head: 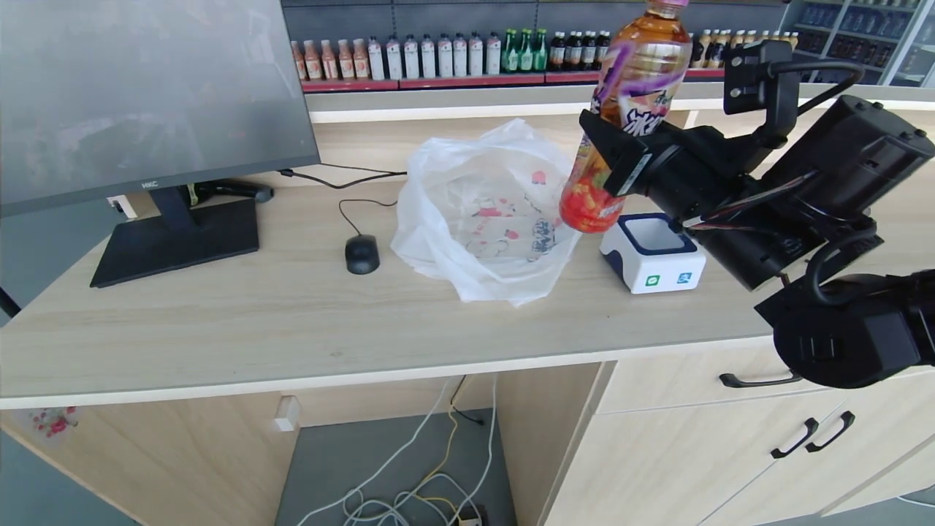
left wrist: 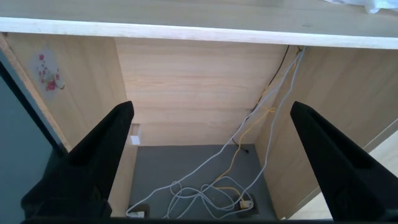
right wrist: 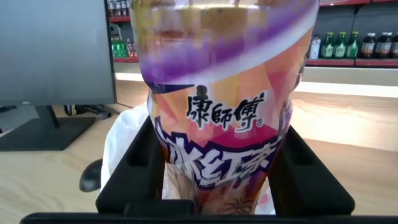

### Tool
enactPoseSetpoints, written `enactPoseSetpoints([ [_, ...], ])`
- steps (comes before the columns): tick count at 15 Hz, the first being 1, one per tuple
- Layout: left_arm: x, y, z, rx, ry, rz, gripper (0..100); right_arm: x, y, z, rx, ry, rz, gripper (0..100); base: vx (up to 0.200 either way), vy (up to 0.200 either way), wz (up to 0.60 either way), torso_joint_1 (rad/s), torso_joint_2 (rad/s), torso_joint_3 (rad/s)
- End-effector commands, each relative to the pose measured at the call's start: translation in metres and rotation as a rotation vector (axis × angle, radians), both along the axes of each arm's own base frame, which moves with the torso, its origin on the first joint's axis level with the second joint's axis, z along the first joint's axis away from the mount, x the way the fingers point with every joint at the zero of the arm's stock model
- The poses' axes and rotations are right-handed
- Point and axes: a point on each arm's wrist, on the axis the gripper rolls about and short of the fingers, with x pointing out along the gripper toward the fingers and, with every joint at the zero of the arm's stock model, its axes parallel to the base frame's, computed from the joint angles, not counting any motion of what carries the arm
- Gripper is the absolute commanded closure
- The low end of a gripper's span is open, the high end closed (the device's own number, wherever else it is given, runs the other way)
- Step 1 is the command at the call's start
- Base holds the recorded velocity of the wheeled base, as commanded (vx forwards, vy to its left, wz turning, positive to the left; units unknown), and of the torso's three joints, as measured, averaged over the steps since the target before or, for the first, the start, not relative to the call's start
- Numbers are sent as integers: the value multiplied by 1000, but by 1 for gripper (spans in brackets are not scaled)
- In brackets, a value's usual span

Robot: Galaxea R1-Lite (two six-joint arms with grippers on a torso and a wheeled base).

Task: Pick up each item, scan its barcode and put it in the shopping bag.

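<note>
My right gripper (head: 621,157) is shut on a tea bottle (head: 627,109) with an orange and purple label, holding it in the air, tilted, above the gap between the white shopping bag (head: 486,212) and the white barcode scanner (head: 652,253). In the right wrist view the bottle (right wrist: 224,106) sits between the black fingers (right wrist: 137,168). The bag lies open on the wooden counter (head: 219,307), with printed designs on it. My left gripper (left wrist: 211,162) is open in front of the counter edge, facing the knee space with its cables.
A monitor (head: 146,88) on a black stand is at the counter's left, and a black mouse (head: 361,253) with its cord lies left of the bag. Drawers with black handles (head: 760,380) sit under the counter's right side. Shelves of bottles (head: 438,55) line the back.
</note>
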Motion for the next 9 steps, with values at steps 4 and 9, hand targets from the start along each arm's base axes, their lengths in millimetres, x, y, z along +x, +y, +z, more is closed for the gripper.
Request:
enactPoseSetpoints([
  [4,0,0,0,4,0,1,0,4,1,-4,-5,10,-3,100,0,100,0,-1,2,1],
  [9,0,0,0,4,0,1,0,14,6,-9,-5,10,-5,100,0,0,0,0,0,0],
])
